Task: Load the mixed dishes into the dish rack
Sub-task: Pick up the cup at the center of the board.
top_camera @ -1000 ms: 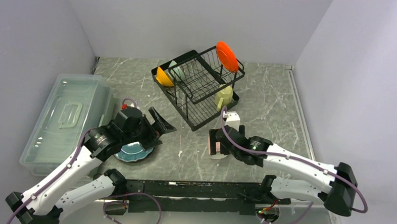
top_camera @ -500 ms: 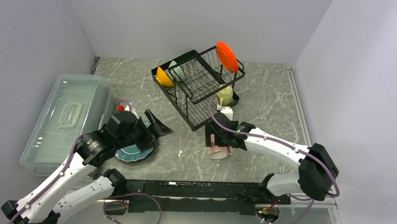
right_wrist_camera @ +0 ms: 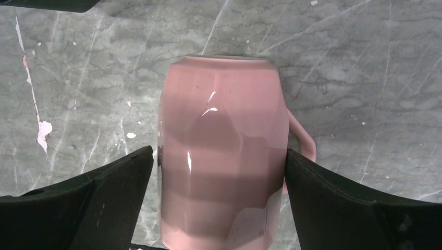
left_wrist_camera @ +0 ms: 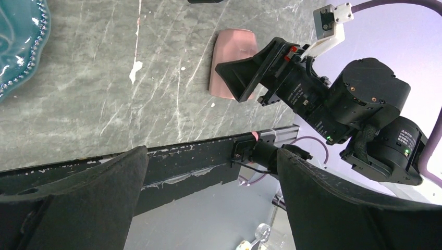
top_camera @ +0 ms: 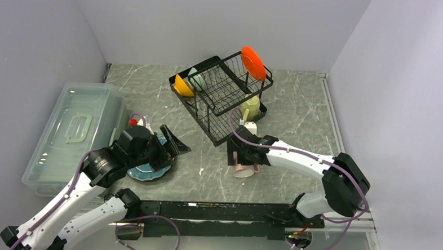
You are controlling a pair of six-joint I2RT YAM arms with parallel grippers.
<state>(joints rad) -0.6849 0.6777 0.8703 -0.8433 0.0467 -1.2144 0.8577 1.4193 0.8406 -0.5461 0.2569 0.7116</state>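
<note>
The pink mug (top_camera: 244, 169) lies on its side on the marble table, handle to the right in the right wrist view (right_wrist_camera: 221, 146). My right gripper (top_camera: 237, 158) is open and straddles it, one finger close by each side (right_wrist_camera: 219, 156). The teal plates (top_camera: 147, 169) lie at the near left, partly under my left gripper (top_camera: 171, 145), which is open and empty (left_wrist_camera: 211, 200). The black dish rack (top_camera: 208, 117) holds the orange-red plate (top_camera: 253, 62), orange-yellow bowl (top_camera: 182, 86), pale green bowl (top_camera: 194, 75) and pale yellow mug (top_camera: 250, 107).
A clear plastic lidded bin (top_camera: 75, 135) stands at the left edge. Grey walls close in the table on three sides. The black rail (top_camera: 215, 212) with the arm bases runs along the near edge. The left wrist view shows the pink mug (left_wrist_camera: 232, 62) and a plate rim (left_wrist_camera: 18, 47).
My right gripper has come down so that its fingers now straddle the pink mug. My left gripper has drifted slightly left and toward the near edge above the teal plates.
</note>
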